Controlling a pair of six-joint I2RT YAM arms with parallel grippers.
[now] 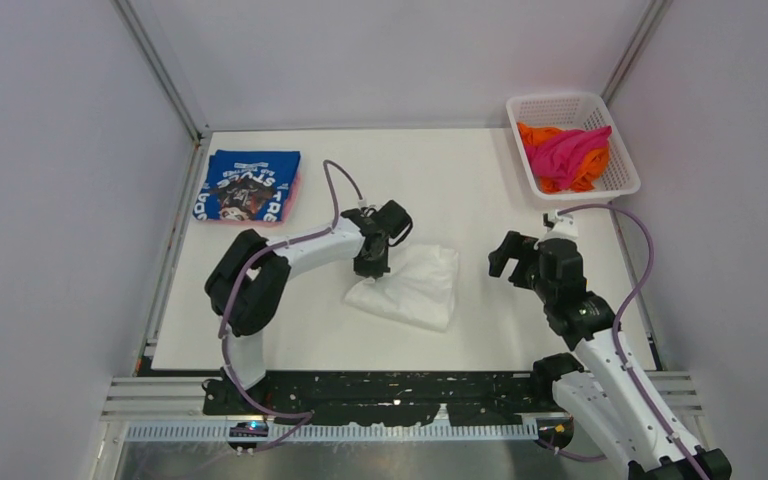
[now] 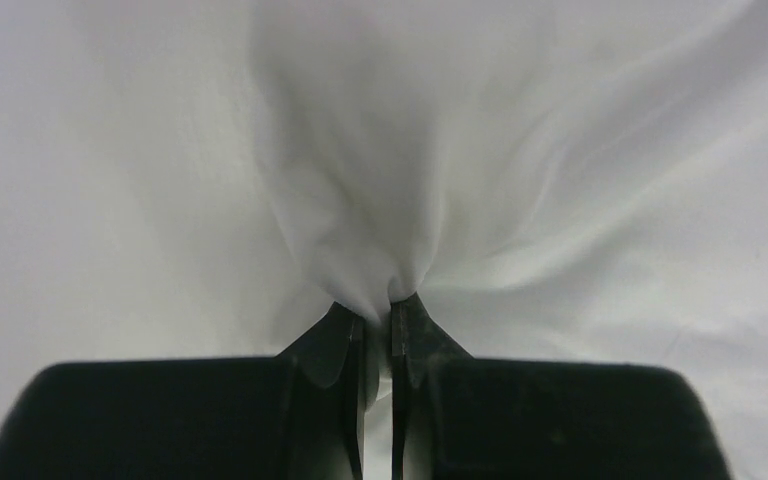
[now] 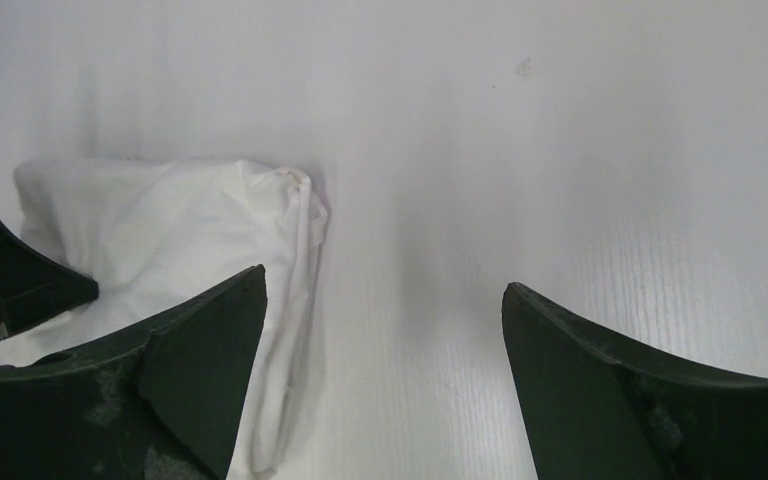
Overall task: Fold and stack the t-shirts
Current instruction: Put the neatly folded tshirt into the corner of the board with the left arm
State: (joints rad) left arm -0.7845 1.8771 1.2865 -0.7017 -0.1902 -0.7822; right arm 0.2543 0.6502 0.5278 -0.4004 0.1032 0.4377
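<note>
A folded white t-shirt lies in the middle of the table, its print hidden. My left gripper is shut on a pinch of its cloth at the shirt's left edge. My right gripper is open and empty, above the bare table to the right of the shirt; the shirt's right edge shows in the right wrist view. A folded blue t-shirt with white lettering lies at the far left on a pink one. Magenta and orange shirts lie in the basket.
The white mesh basket stands at the far right corner of the table. The table is walled on the left, back and right. The left gripper's body shows at the left edge of the right wrist view.
</note>
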